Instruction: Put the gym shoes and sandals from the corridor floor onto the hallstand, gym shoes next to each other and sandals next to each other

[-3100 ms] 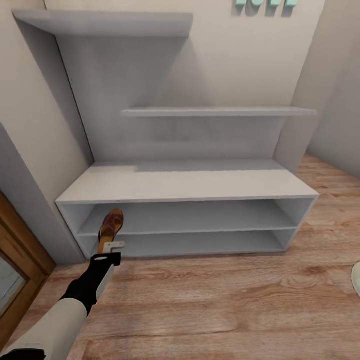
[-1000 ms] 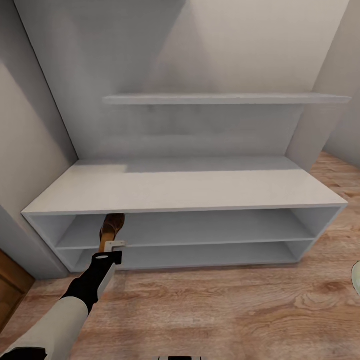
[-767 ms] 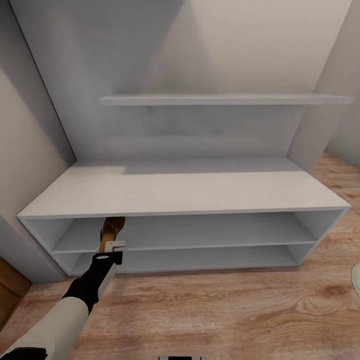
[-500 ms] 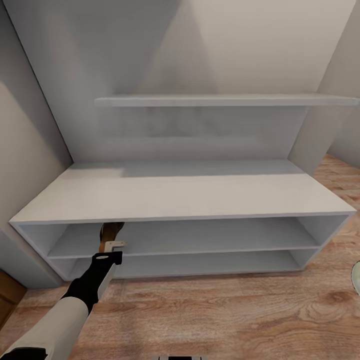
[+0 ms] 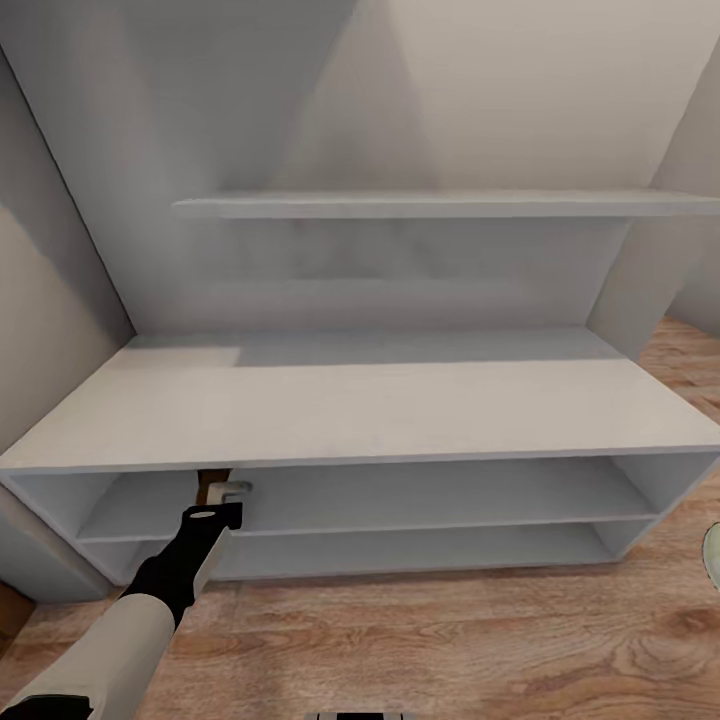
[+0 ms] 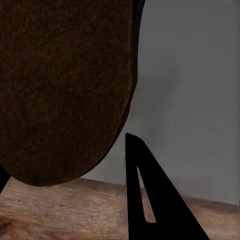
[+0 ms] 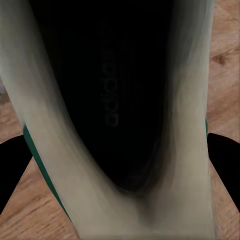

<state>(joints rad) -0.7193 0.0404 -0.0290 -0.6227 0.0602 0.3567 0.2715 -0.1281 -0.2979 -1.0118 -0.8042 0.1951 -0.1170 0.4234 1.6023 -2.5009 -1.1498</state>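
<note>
Closer now than three seconds back, the head camera has rolled up to the rack, so the bench top hides most of the sandal [image 5: 212, 482] that earlier showed whole at the upper shelf's mouth. Nearest, the left end effector [image 5: 226, 500] is clenched on that sandal, its heel end just inside the left end of the upper shelf [image 5: 420, 496]; the left wrist view shows its brown sole [image 6: 65, 90] against grey panel, floor [image 6: 60, 212] below. At the right wrist, a gym shoe [image 7: 120, 120] sits between the end effector's dark fingers [image 7: 225, 160], probably gripped, though contact is not clear. Risk: let go this shallow, the sandal could tip off the shelf lip onto the floor [image 5: 450, 640]; pushing deeper, the toe could catch the bench top [image 5: 380, 405].
</note>
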